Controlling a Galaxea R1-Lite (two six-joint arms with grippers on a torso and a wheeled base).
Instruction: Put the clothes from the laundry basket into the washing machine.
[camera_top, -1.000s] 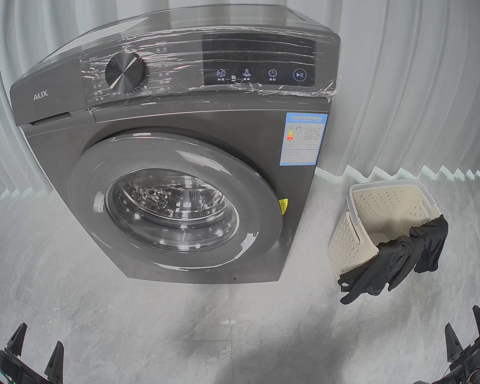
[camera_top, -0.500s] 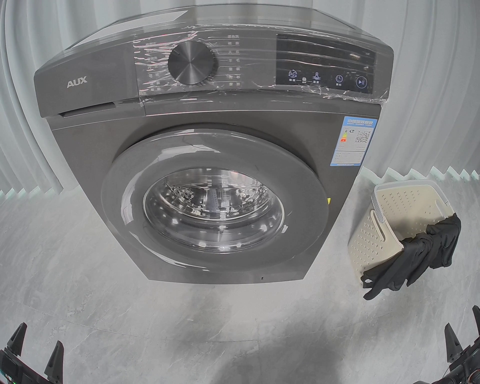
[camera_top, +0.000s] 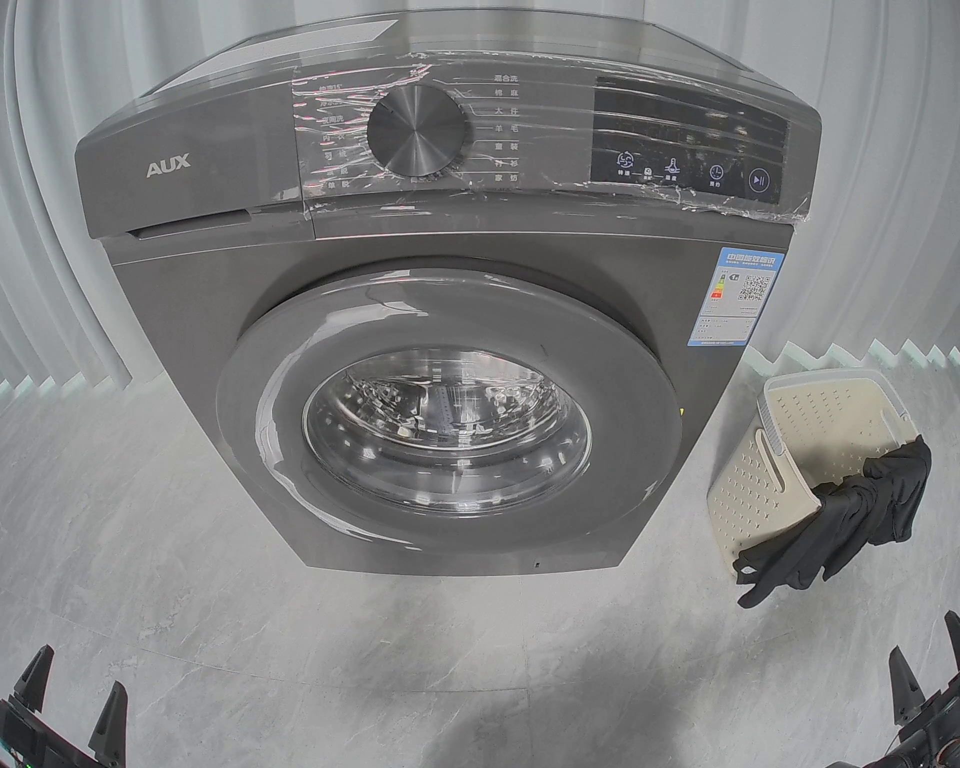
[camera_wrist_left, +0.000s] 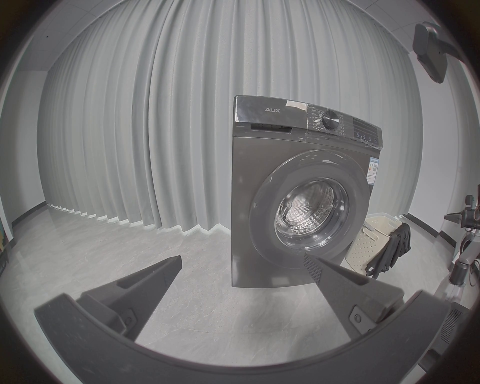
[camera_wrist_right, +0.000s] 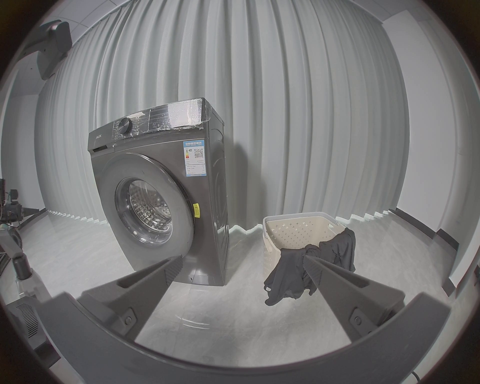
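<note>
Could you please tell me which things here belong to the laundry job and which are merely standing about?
Job:
washing machine, door shut
laundry basket
black clothes draped over its rim

Just there:
curtain
blue label on the machine

light: bright, even, overhead | glare: white streaks on washer (camera_top: 640, 290) door and panel film (camera_top: 520, 140) | shadows: soft, on floor (camera_top: 250, 620) beneath washer | edges: wrist views bowed, corners dark

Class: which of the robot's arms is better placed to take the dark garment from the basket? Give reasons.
Probably the right. The garment drapes over the basket rim on the robot's right, nearer the right gripper; the left gripper sits far opposite.
</note>
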